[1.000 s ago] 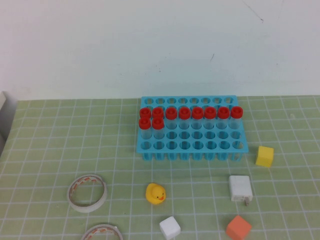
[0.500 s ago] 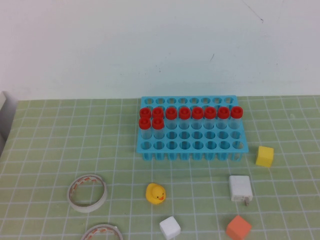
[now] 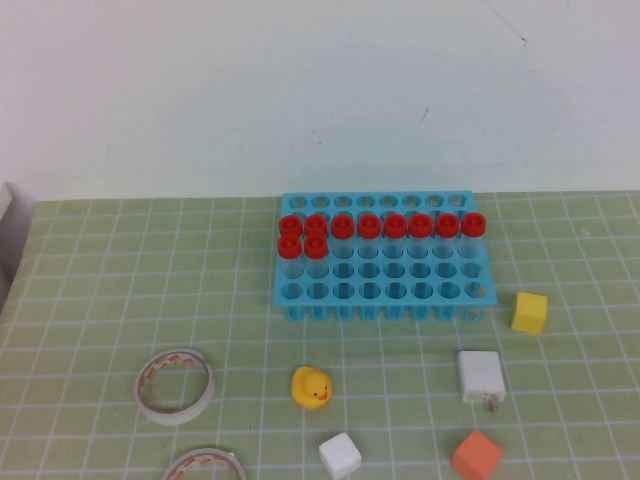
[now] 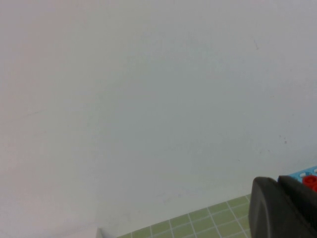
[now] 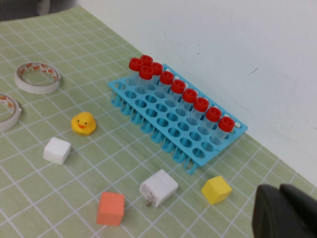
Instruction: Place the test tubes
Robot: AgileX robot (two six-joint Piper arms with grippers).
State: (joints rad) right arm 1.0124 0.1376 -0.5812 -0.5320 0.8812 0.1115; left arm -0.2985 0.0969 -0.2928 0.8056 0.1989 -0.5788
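Note:
A blue test tube rack (image 3: 380, 292) (image 5: 148, 111) stands on the green grid mat in the middle of the table. Several clear test tubes with red caps (image 3: 381, 226) (image 5: 190, 93) fill its second row from the back, and two more (image 3: 302, 246) stand at the left end of the row in front. No loose tube shows. Neither arm appears in the high view. My left gripper (image 4: 278, 187) is shut and empty, off to the rack's left, facing the white wall. My right gripper (image 5: 280, 194) is shut and empty, off to the right of the rack past the yellow cube (image 5: 216, 189).
In front of the rack lie a yellow duck (image 3: 311, 387), a white cube (image 3: 340, 455), a white charger (image 3: 481, 376), an orange cube (image 3: 476, 455) and a yellow cube (image 3: 529, 312). Two tape rolls (image 3: 175, 384) lie at the front left. A white wall backs the table.

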